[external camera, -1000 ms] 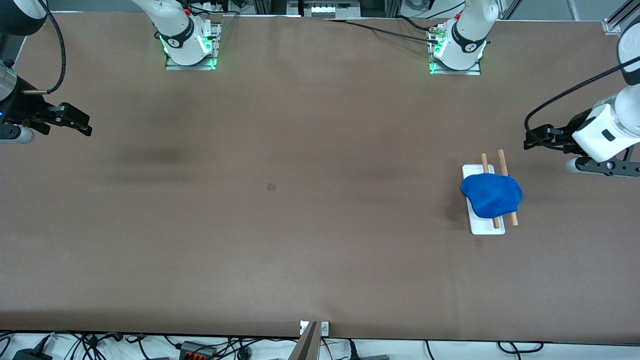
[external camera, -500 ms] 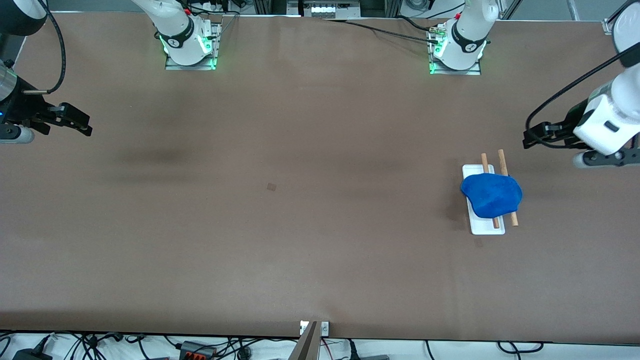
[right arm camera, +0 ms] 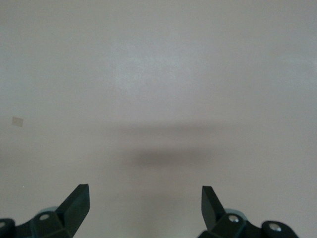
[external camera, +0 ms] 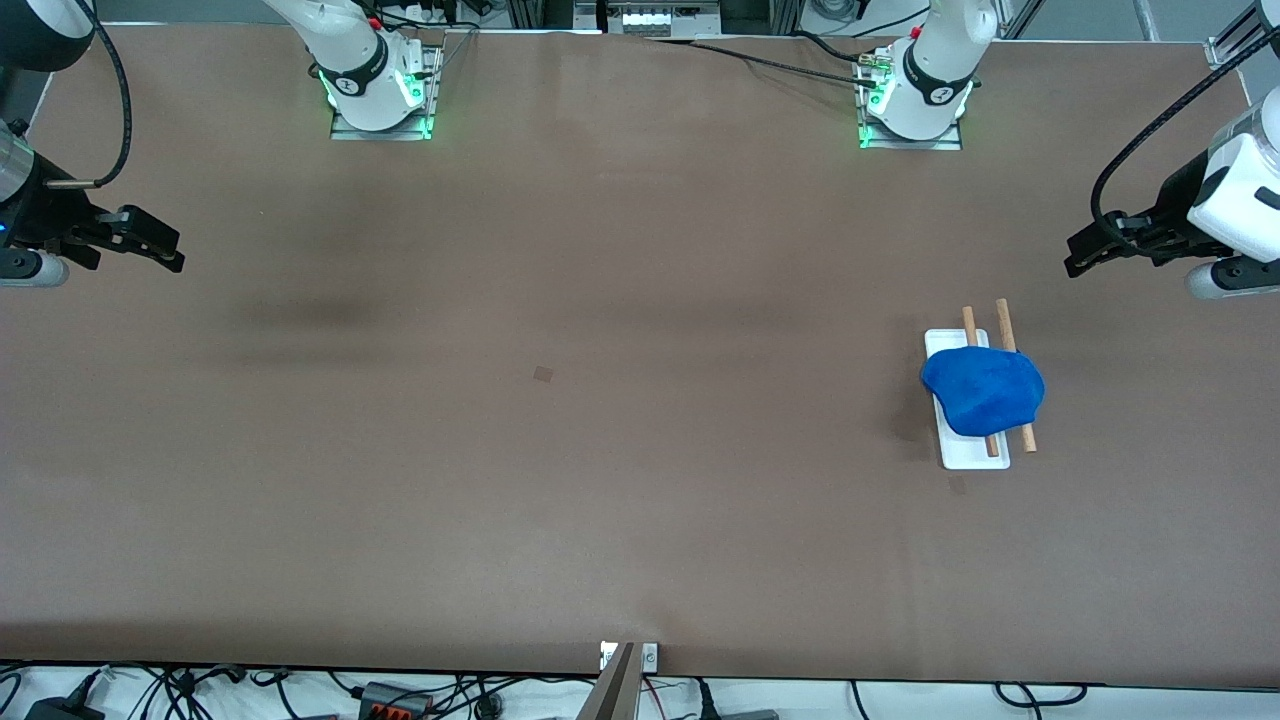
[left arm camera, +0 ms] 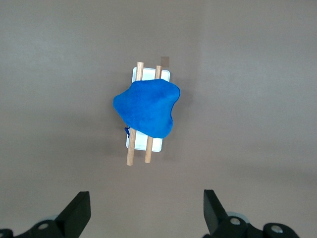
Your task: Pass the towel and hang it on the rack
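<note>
We start with the towel [external camera: 982, 391], a fuzzy royal-blue cloth that lies draped over both wooden rods of the rack [external camera: 974, 456]. It covers the middle of the rods and leaves their ends bare on both sides, and it bunches into a rounded lump instead of hanging flat. The rack's white base sits on the table [external camera: 600, 450] toward the left arm's end, and the left wrist view shows the same thing from above: the towel [left arm camera: 147, 108] across the two rods, with the base [left arm camera: 157, 145] peeking out beneath.

Nothing touches the towel. Our left gripper [external camera: 1092, 252] hangs in the air over bare table at the left arm's end, well apart from the rack, with its fingers [left arm camera: 78, 214] spread wide and holding nothing. Our right gripper [external camera: 150, 242] waits over the right arm's end of the table, also spread wide and empty; its wrist view shows only its fingers [right arm camera: 77, 203] and bare table below.

As we judge it, the task is essentially finished: the towel rests on the rack, so both the pass and the hanging look done. What may remain is only parking the arms. If we wanted a tidier result, the cloth could be spread more evenly along the rods, but it appears stable as it lies, carried by both rods.
</note>
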You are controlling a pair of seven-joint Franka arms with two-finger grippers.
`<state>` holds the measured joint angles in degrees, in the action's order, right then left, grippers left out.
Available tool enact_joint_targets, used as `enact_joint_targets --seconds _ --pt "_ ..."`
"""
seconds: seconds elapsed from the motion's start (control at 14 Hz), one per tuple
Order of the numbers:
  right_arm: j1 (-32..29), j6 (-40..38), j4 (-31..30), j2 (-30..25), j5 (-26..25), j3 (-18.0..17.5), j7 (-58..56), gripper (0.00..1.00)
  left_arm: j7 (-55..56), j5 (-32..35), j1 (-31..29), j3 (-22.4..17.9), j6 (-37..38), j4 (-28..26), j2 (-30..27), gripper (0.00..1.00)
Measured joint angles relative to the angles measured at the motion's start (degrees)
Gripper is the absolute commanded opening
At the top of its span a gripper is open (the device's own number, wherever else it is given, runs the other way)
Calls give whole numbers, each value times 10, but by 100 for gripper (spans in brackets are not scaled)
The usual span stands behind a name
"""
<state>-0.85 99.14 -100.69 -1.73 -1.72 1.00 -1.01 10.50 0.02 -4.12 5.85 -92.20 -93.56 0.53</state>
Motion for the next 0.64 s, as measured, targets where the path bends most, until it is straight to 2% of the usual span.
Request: enact_joint_targets --seconds 0.64 --pt "0 0 0 0 0 0 0 100 -1 0 10 0 -1 -8 0 100"
